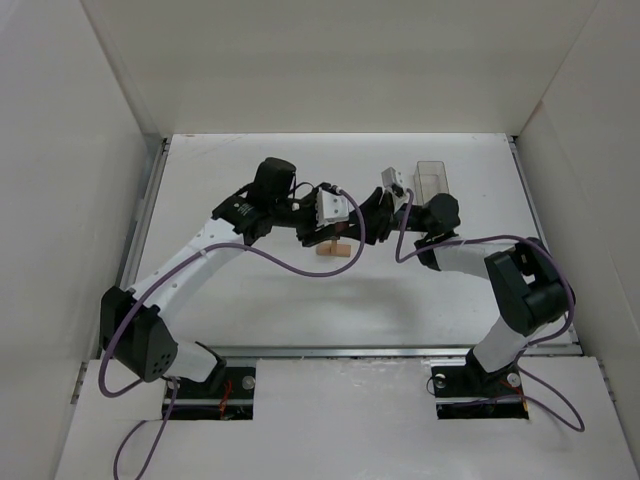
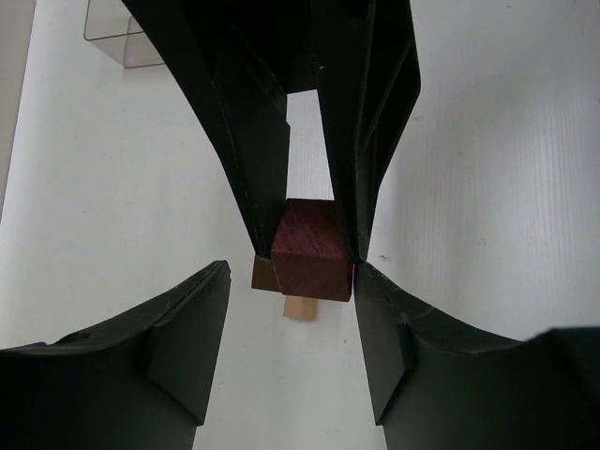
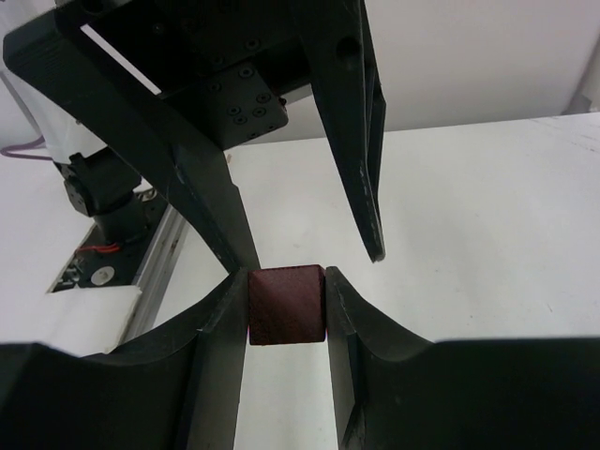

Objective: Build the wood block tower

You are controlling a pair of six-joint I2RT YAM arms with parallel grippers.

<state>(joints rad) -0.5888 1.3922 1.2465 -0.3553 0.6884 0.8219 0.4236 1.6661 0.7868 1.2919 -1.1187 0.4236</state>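
— White worktop [image 1: 330, 310], white walls [image 1: 60, 150] round it. Where's the cube?
— Dark red cube [image 3: 286, 307] sits clamped between the right tool's [image 3: 286, 281] fingers.
— And the left tool [image 2: 291, 272]?
— Spread wide, its fingers either side of the right tool's tips, gripping nothing.
— Rest of the tower [image 1: 335, 250]?
— Just under the held cube: a second cube [image 2: 264, 273], brown, and a tan post [image 2: 302, 307]. Whether they touch it, I cannot tell. Clear box [image 1: 433, 180] lies near the right tool.

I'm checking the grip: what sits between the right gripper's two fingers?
A dark reddish-brown cube, touching both fingers of the right gripper; the right wrist view shows it plainly.
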